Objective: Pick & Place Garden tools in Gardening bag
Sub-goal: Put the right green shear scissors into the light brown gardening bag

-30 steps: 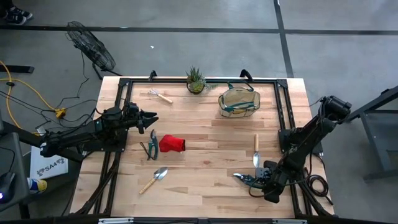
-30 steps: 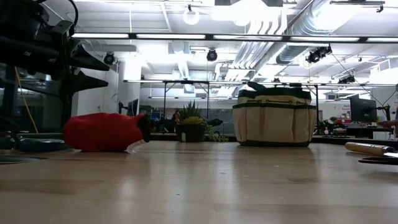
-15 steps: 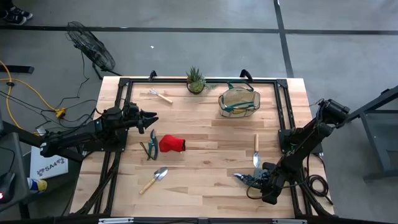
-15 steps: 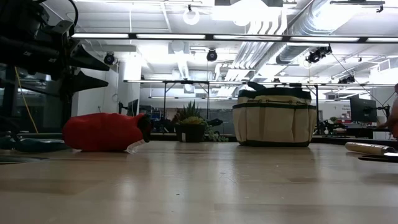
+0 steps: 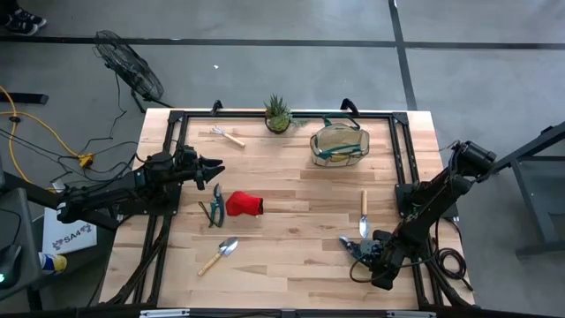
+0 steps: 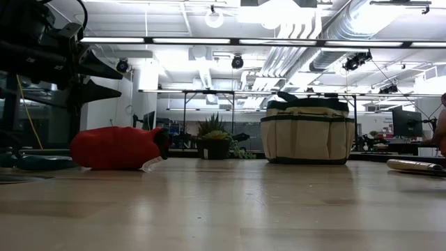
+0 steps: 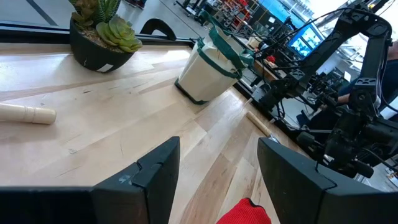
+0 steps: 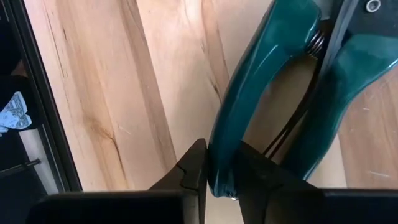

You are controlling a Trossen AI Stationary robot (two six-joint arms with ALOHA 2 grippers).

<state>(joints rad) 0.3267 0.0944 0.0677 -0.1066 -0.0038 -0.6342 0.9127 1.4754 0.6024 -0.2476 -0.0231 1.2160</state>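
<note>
Teal-handled pruning shears [image 5: 351, 248] lie near the table's front right corner, with my right gripper [image 5: 362, 253] shut on one handle [image 8: 249, 106]. My left gripper [image 5: 214, 168] hovers open at the table's left, holding nothing [image 7: 217, 168]. The tan gardening bag [image 5: 338, 146] stands upright at the far right. A red glove [image 5: 244, 205], a second pair of shears [image 5: 213, 208], two trowels [image 5: 219, 254] [image 5: 363, 215] and a small rake [image 5: 228, 134] lie flat on the wood. My right gripper pinches one teal handle of the shears near its free end [image 8: 219, 163] between its two fingers. The fingers come steeply from above, slanting down. The second handle [image 8: 354, 74] stays outside the hold. The shears lie on the table.
A spiky potted plant [image 5: 277, 115] stands at the far edge, left of the bag. A black frame [image 5: 177, 119] rims the tabletop. Bare wood lies between the glove and the right trowel.
The shears under my right gripper have turned a little on the table, their blade end swinging toward the far edge and nearer the gripper. In the low view their dark shape at the right edge is still there.
</note>
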